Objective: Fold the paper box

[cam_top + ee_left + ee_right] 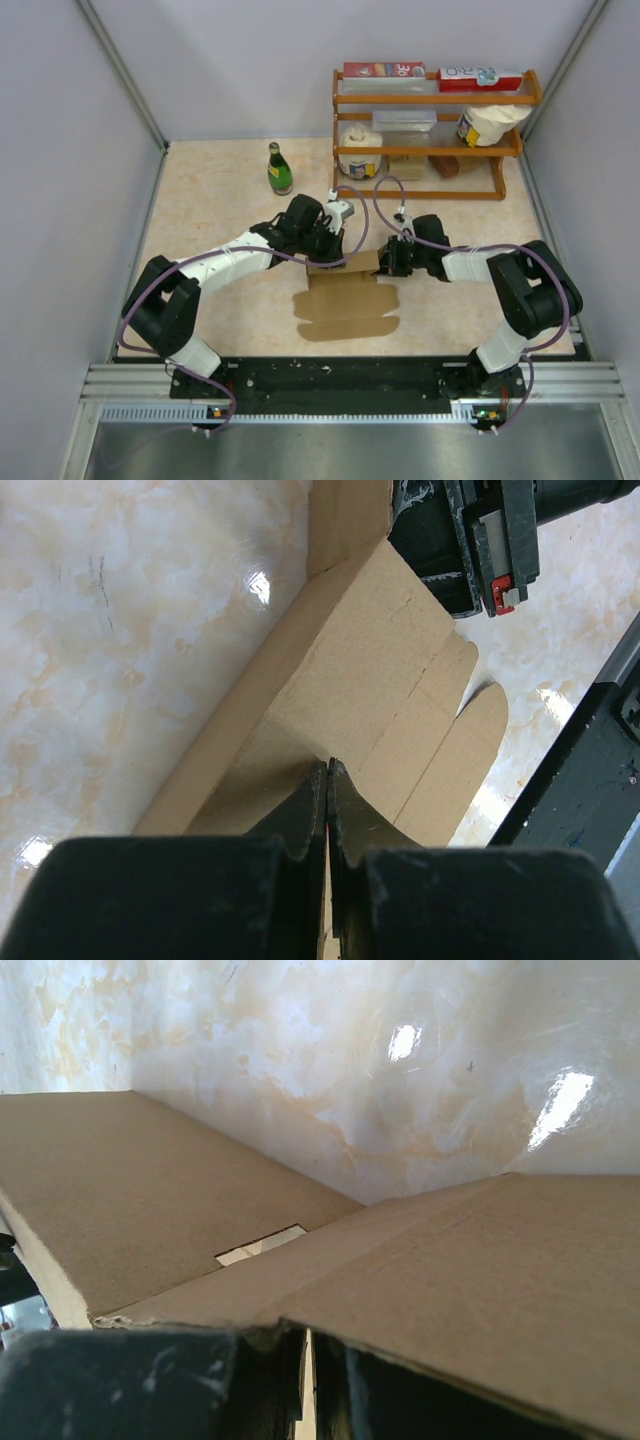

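Note:
The paper box [345, 305] is a partly folded sheet of plain brown cardboard with rounded flaps, lying in the middle of the table with its far panel raised. My left gripper [328, 254] is at the sheet's far left edge. In the left wrist view it [329, 766] is shut with its tips at the face of a cardboard panel. My right gripper [386, 262] is at the far right edge. In the right wrist view it [312, 1345] is closed on a cardboard edge, mostly hidden under a panel [480, 1280]. The right gripper also shows in the left wrist view [480, 530].
A green bottle [279, 168] stands at the back, left of centre. A wooden shelf rack [430, 100] at the back right holds printed cartons, rolls and containers. Grey walls close in both sides. The arm bases sit on a black rail [340, 378] at the near edge.

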{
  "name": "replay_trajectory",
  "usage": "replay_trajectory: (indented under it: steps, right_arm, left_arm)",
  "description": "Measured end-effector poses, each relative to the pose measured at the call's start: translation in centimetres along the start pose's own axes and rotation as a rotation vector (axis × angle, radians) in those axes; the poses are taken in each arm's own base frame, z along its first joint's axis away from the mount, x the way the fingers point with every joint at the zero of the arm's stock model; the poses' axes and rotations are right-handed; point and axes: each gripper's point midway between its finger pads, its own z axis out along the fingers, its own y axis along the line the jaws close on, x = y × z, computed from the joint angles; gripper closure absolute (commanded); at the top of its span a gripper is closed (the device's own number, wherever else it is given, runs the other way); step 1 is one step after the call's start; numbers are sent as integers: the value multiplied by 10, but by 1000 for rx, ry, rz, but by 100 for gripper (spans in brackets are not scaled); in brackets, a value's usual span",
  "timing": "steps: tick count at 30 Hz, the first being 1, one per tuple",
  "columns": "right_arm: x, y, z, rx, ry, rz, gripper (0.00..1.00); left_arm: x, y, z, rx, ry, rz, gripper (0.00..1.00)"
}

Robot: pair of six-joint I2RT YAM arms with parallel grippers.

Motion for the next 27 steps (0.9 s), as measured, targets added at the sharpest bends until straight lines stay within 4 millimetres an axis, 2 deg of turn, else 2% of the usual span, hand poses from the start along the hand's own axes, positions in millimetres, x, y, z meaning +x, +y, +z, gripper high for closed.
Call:
replay_trajectory:
  steps: [14,19,27]
  right_arm:
    - [0,-1,0,13,-12,-16,100]
    - [1,-5,-10,69,-10,-31,100]
    - [-2,-2,-34,125,-32,-71,99]
  left_arm:
    - [0,0,0,0,0,0,100]
    - [0,0,0,0,0,-1,100]
    - [0,0,0,0,0,-1,100]
